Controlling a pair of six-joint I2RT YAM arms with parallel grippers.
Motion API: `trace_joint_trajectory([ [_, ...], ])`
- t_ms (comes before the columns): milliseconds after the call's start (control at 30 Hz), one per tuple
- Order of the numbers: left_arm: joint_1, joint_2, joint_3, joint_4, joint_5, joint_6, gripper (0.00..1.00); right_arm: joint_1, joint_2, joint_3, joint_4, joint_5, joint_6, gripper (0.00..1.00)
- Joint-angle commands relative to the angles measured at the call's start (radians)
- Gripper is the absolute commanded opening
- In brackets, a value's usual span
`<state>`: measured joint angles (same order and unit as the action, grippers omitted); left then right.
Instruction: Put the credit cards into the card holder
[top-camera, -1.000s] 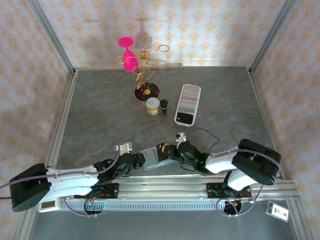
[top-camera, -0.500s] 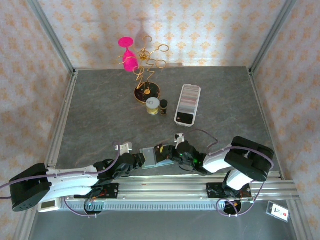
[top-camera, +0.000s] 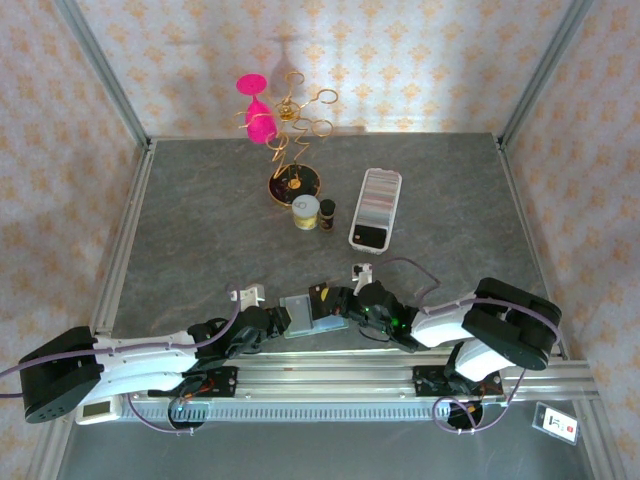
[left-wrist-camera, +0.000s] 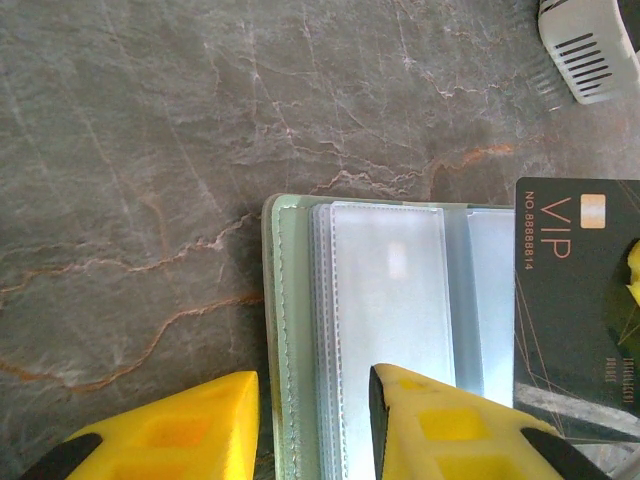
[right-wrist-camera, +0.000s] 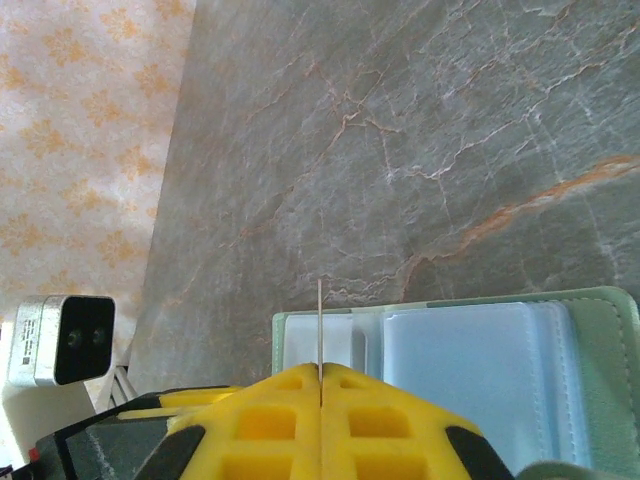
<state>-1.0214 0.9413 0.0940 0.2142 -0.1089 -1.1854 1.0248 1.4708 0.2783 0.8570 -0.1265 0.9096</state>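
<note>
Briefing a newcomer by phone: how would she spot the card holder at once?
On the grey marbled table, look at the middle of its near edge. The open sage-green folding card holder lies there, its edge between the left claw's fingers. Unlike the long white plastic basket of cards farther back, it is green with pale blue pockets.

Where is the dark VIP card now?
Left wrist view: the dark VIP card sits at the right, over the open card holder, held by the right gripper.
</note>
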Motion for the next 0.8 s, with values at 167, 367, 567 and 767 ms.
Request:
trace_joint_trajectory([
  [167,-0.005,0.001,-0.022,-0.004,0.02,-0.012,0.32,0.001,0.059,0.012,0.035,0.022,0.024,0.0],
  [367,-0.003,-0.014,-0.029,-0.008,0.017,-0.014,0.32,0.004,0.091,0.016,0.053,0.011,0.038,0.0],
  [567,-0.003,-0.015,-0.034,-0.004,0.016,-0.017,0.32,0.006,0.115,0.014,0.1,-0.002,0.06,0.0],
  [767,-0.004,-0.012,-0.034,-0.002,0.016,-0.017,0.32,0.006,0.105,0.002,0.102,0.01,0.066,0.0],
])
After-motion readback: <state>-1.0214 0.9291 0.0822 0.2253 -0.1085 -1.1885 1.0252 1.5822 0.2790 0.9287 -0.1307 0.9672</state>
